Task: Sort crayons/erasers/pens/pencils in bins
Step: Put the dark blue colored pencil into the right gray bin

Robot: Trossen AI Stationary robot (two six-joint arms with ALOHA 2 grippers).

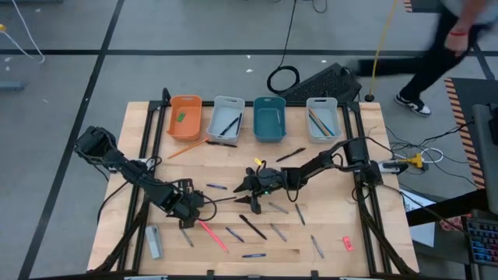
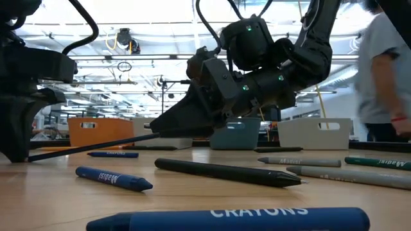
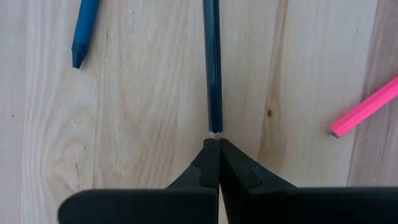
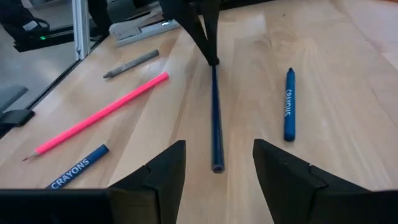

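While four bins (image 1: 269, 121) line the table's far edge, one orange, two pale, one teal, the left gripper (image 3: 213, 144) pinches a dark blue pencil (image 3: 212, 62) tip mid-table; the right gripper (image 4: 216, 163), jaws apart, straddles its other end.

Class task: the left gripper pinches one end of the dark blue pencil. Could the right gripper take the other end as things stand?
Probably yes: the right gripper is open, with the pencil's free end lying between its fingers and nothing in the way. The left gripper holds the far tip.
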